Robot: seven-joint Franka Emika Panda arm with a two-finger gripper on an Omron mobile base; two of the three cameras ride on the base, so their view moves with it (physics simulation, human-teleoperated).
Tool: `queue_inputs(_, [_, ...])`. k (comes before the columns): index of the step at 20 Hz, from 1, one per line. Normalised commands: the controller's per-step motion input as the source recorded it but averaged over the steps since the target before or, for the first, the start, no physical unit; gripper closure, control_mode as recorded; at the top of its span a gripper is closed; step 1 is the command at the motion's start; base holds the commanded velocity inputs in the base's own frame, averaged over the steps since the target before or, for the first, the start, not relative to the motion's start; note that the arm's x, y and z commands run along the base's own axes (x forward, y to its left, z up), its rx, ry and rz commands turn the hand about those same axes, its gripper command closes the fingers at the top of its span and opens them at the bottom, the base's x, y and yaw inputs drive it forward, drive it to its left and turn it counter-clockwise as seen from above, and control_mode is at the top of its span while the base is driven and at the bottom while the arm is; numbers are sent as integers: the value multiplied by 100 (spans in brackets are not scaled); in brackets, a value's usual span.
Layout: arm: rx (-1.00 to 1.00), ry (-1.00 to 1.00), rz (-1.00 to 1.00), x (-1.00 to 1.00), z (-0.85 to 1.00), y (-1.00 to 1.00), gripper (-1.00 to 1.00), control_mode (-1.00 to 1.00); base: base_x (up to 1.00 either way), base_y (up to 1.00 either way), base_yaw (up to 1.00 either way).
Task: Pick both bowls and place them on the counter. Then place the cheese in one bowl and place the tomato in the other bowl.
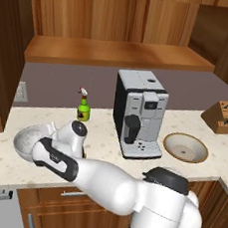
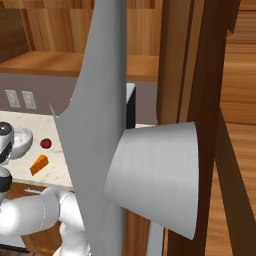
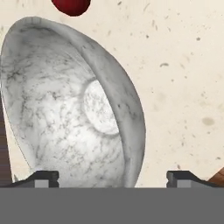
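The gripper [image 3: 112, 177] stands open around the rim of the marbled bowl [image 3: 74, 109], which seems to rest on the counter [image 3: 183, 87] near the tomato [image 3: 71, 5] and cheese [image 2: 39, 164], so lifting off carelessly could tip it.

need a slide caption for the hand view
Open gripper above marbled bowl on the counter, tomato beyond.

Marbled bowl [image 1: 28, 142] on counter [image 1: 199, 171] left of coffee machine [image 1: 138, 114], shallow bowl [image 1: 185, 147] right of it
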Motion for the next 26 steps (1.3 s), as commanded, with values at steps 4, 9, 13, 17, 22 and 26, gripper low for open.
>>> queue_inputs(4, [0, -21, 0, -17, 29, -5, -100, -100, 0, 0, 0])
queue_inputs(9, [-1, -17, 2, -15, 37, -8, -100, -100, 0, 0, 0])
queue_inputs(13, [-1, -10, 1, -12, 44, -10, -100, -100, 0, 0, 0])
queue_inputs(17, [-3, -2, 0, -12, 49, -17, -100, -100, 0, 0, 0])
queue_inputs(22, [-7, 0, 0, -14, 52, -19, -100, -100, 0, 0, 0])
queue_inputs(26, [-9, 1, 0, -19, 42, -24, -100, -100, 0, 0, 0])
